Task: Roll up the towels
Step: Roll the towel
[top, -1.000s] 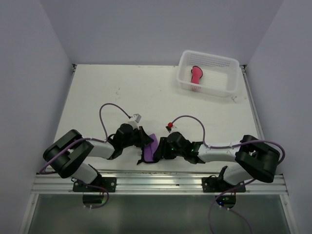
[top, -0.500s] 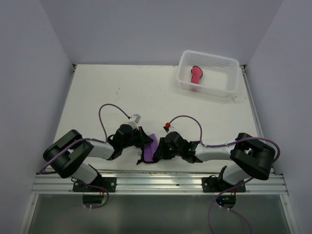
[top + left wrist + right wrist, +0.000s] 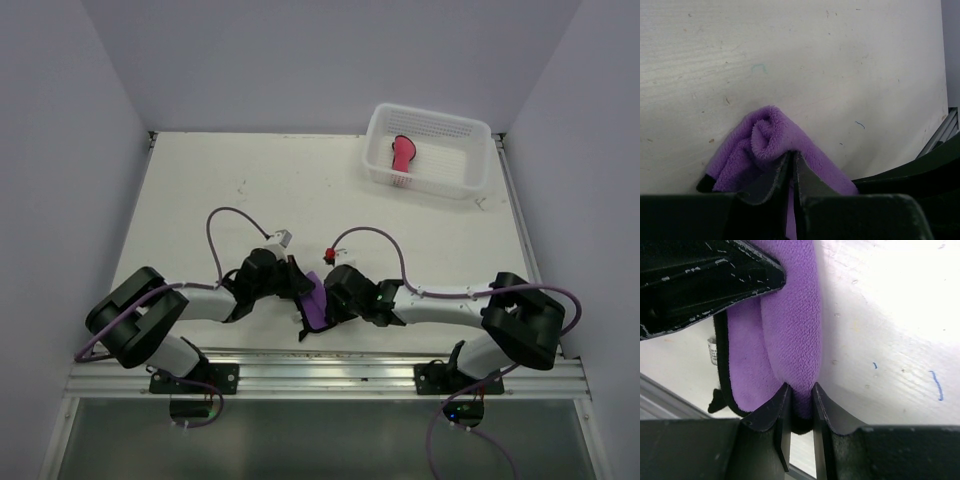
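From the top camera I am seeing both arms reaching inward near the table's (image 3: 200,190) six o'clock edge, with the purple towel (image 3: 316,305) lying pinched between them; the left gripper (image 3: 296,290) is sitting at its nine o'clock side and the right gripper (image 3: 328,305) at its three o'clock side. Well apart, up at one o'clock, the white basket (image 3: 478,150) is holding the pink-red towel (image 3: 403,152) as a short roll. Through the left wrist camera I am looking at the left gripper (image 3: 791,165) with its fingers (image 3: 771,176) pressed nearly together, clamping the rolled end of the purple towel (image 3: 772,142), whose curled spiral is showing just past the tips at twelve o'clock; black trim is peeking out at eight o'clock. Through the right wrist camera I am watching the right gripper (image 3: 799,402) nipping a thick fold of the purple towel (image 3: 790,325) between its narrowly spaced fingers (image 3: 829,410), the cloth running toward twelve o'clock with a black edge along its nine o'clock side, while the other arm's dark finger is lying across the cloth at eleven o'clock.
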### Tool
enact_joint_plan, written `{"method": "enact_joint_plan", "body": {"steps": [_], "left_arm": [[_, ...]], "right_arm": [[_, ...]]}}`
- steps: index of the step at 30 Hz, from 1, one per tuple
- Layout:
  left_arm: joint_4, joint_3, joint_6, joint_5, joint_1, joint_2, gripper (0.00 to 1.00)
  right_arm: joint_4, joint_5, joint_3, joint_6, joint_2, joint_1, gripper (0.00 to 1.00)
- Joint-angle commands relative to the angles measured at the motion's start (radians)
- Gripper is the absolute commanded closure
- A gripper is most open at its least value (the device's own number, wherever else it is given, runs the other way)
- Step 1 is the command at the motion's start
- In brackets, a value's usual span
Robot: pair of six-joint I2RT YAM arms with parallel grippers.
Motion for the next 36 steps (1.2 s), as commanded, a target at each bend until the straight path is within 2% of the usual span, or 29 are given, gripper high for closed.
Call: {"method": "enact_joint_plan", "body": {"steps": [1,12,23,30,36], "left_arm": [[-0.128,0.02,0.058,-0.067,0.006,-0.009,0.89],[-0.194,0.026,0.06,-0.082,0.008,-0.09,0.88],[-0.261,0.031,0.049,-0.087,0.009,-0.197,0.88],[-0.312,0.034,0.045,-0.098,0.009,-0.273,0.88],[-0.303,0.052,0.04,-0.076,0.009,-0.274,0.87]], "right_arm": [[-0.182,0.134,0.041,-0.115,0.005,0.028,1.0],[-0.353,0.394,0.212,-0.237,0.144,0.198,1.0],[-0.542,0.611,0.339,-0.23,0.297,0.298,1.0],[-0.634,0.697,0.431,-0.207,0.405,0.35,1.0],[-0.653,0.719,0.457,-0.196,0.44,0.373,1.0]]}}
